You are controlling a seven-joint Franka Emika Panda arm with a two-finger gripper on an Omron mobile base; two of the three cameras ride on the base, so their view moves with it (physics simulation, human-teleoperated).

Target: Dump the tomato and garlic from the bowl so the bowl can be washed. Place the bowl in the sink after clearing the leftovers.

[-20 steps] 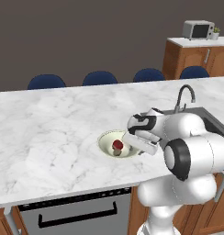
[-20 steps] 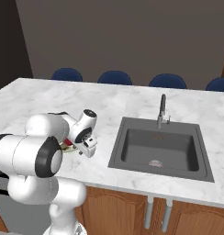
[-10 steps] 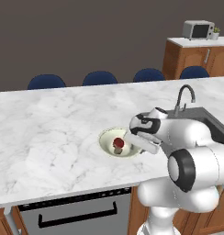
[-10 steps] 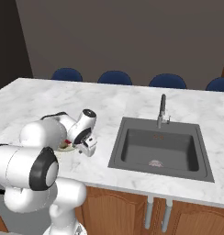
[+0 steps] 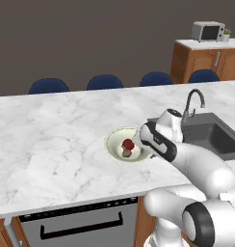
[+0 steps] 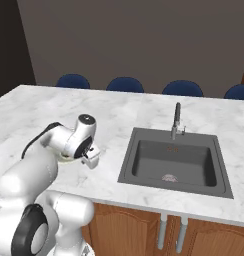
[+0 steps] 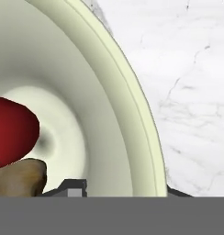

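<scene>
Holding right rim of wide cream-yellow bowl (image 5: 115, 143) just above white marble counter (image 5: 57, 140). Glossy red tomato (image 5: 127, 144) and tan garlic lump (image 5: 125, 153) inside, touching. Two-finger gripper (image 5: 146, 147) straddling rim, fingers closed on it. Already grasped and lifting; next: tip out.

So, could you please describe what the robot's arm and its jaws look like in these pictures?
The arm is made of glossy white, rounded segments with dark, nearly black bands at the joints. A thin black band of its casing curves along its upper link in the right base view. The wrist ends in a rounded white housing with a grey disc. The gripper is white-bodied, and its jaws show as small dark tips with a grey face.
</scene>
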